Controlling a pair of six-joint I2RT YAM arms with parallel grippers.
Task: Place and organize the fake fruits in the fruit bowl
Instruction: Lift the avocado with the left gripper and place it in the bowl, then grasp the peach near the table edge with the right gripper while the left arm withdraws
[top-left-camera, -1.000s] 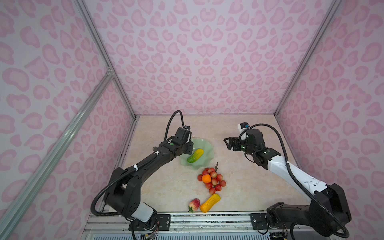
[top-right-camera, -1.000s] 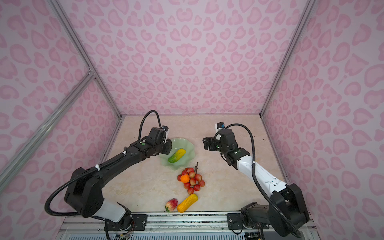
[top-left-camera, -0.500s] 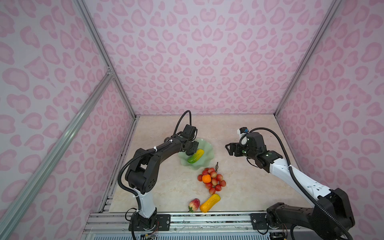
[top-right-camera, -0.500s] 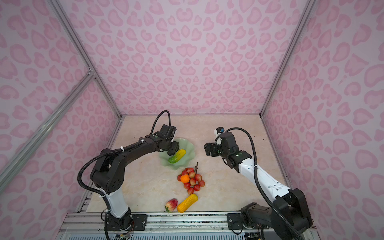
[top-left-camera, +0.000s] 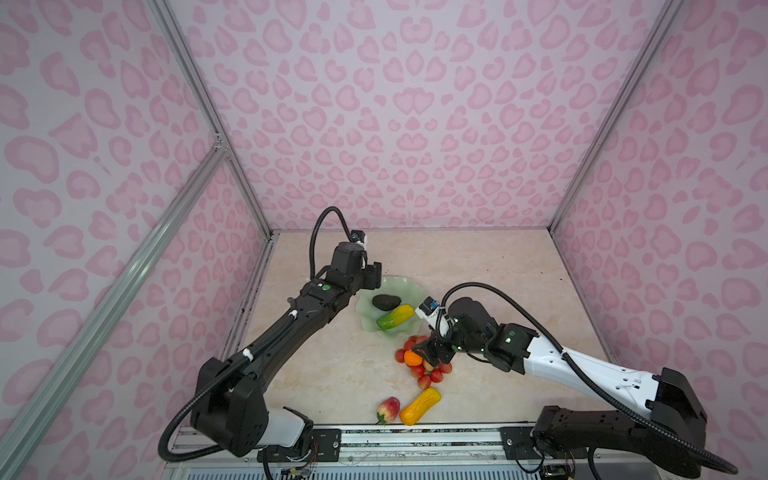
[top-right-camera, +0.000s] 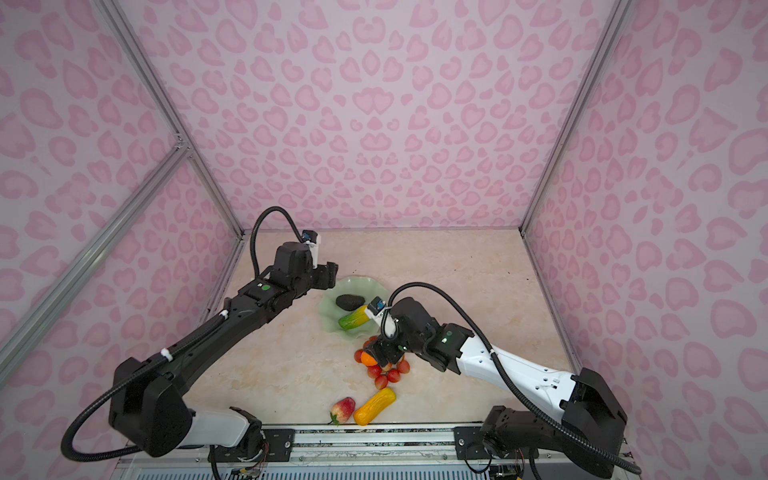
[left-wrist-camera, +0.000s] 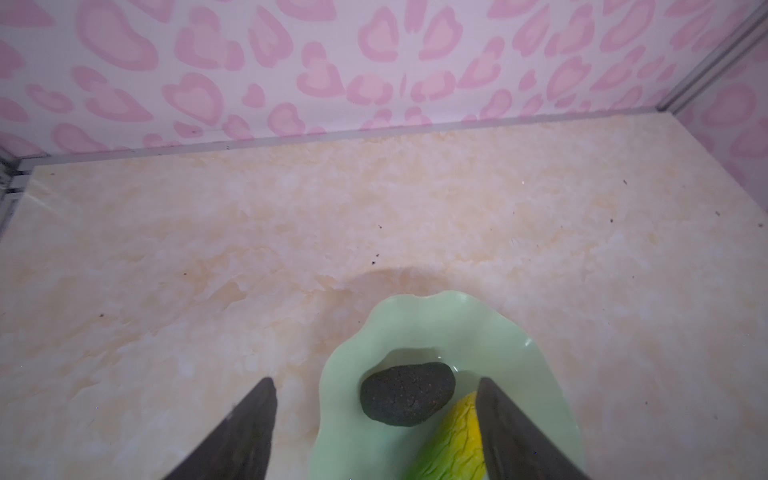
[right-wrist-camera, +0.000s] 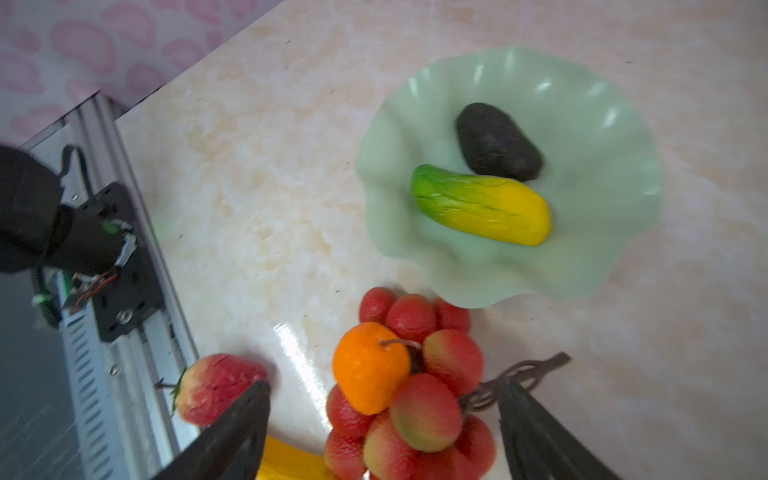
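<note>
Right wrist view: the right hand (right-wrist-camera: 382, 386) is spread wide and holds nothing, its fingers (right-wrist-camera: 232, 436) straddling the berry bunch (right-wrist-camera: 428, 411) on the table (right-wrist-camera: 270, 187), with the orange (right-wrist-camera: 370, 374) resting against it. The bunch runs lengthwise between the fingers, its stem (right-wrist-camera: 523, 370) beside one of them. The bowl (right-wrist-camera: 602, 174) lies just beyond, holding the avocado (right-wrist-camera: 496, 141) and yellow-green fruit (right-wrist-camera: 482, 203). The left hand (left-wrist-camera: 374, 380), open and empty, hangs over the bowl's rim, so the right arm is nearer. The strawberry (right-wrist-camera: 216, 386) and yellow-orange fruit (top-left-camera: 419, 406) lie near the table's front edge.
</note>
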